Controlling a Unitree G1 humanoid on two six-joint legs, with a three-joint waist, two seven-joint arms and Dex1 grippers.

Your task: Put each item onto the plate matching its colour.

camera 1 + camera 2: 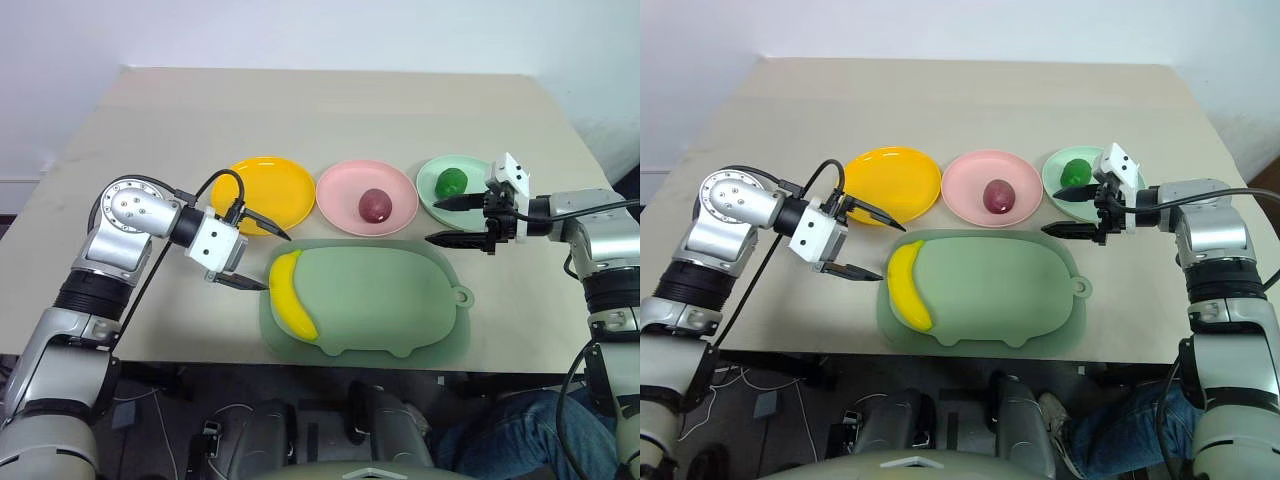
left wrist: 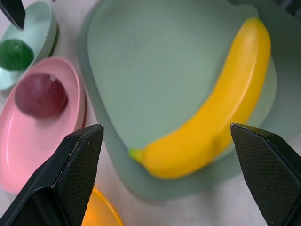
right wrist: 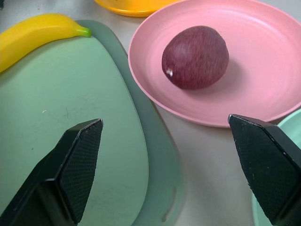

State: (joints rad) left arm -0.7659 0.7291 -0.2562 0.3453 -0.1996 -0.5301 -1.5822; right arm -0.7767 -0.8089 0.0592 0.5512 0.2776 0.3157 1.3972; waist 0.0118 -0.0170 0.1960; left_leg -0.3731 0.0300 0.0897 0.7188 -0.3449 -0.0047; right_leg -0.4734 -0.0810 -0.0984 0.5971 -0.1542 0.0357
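banana (image 1: 291,297): still to place; lies on the left end of the pale green board (image 1: 385,290), not on any plate
banana axis: long axis runs near-to-far across the board's left edge, gently curved, green tip at the far end toward the orange-yellow plate (image 1: 268,192)
left gripper (image 1: 262,258): fingers spread wide, empty, pointing rightward and down; sits just beside the board's left edge, near the banana's far end
finger-to-banana: in the left wrist view the banana (image 2: 211,123) lies between the two fingers and beyond them, slanted across the gap, no contact visible
nearer arm: left, clearly; banana is on its side of the desk (image 1: 300,110)
right gripper (image 1: 450,220): fingers released, empty, hovering between the pink plate and the mint plate, well apart from the banana
red-purple fruit (image 1: 374,204): already on the pink plate (image 1: 340,190)
green fruit (image 1: 451,181): already on the pale mint green plate (image 1: 428,185)
progress (judgement): two of three matched; only the banana is left
next move (judgement): left hand needs to drop over the banana and close across its short width, then carry it the short way back to the orange-yellow plate
risk (judgement): slant of the banana against the finger gap; a grip near the tip could slip on the smooth curved surface
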